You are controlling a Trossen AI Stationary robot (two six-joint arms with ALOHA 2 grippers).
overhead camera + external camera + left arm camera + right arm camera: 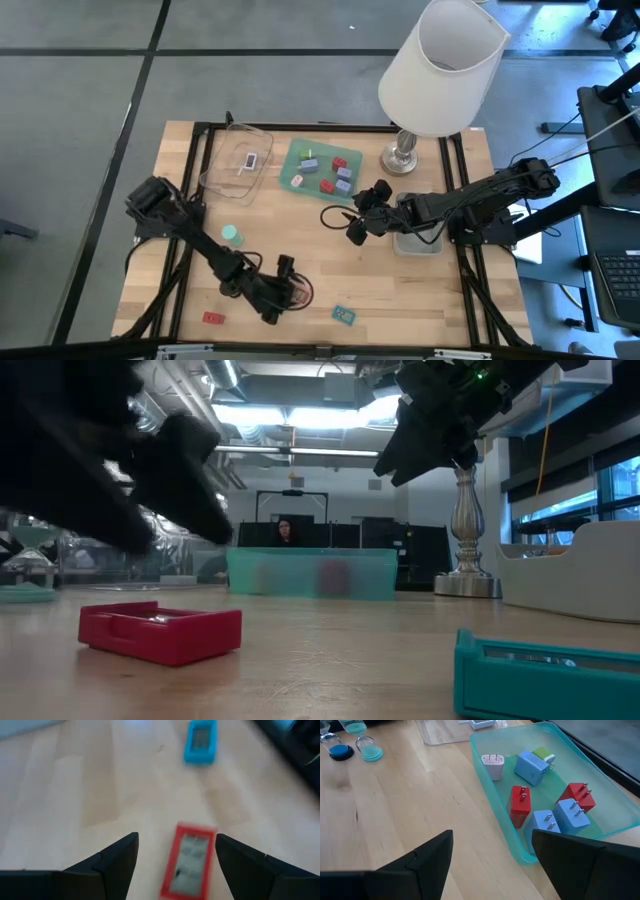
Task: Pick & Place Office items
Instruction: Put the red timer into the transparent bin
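Near the desk's front edge, the left gripper (175,857) hangs spread and empty over a flat red rectangle (190,862), whose long axis runs along the fingers' reach, between them. A teal rectangle (201,741) lies beyond. The right gripper (358,222), likewise released, waits beside the green tray (496,815) of blocks.

Setting: robotics lab or open-plan office. Evidence: wooden table (400,290) on a black frame over grey floor; ceiling strip lights (290,415) and exposed ducts; a person at dark monitors (400,550) far behind; desk with keyboard (615,285) at right.
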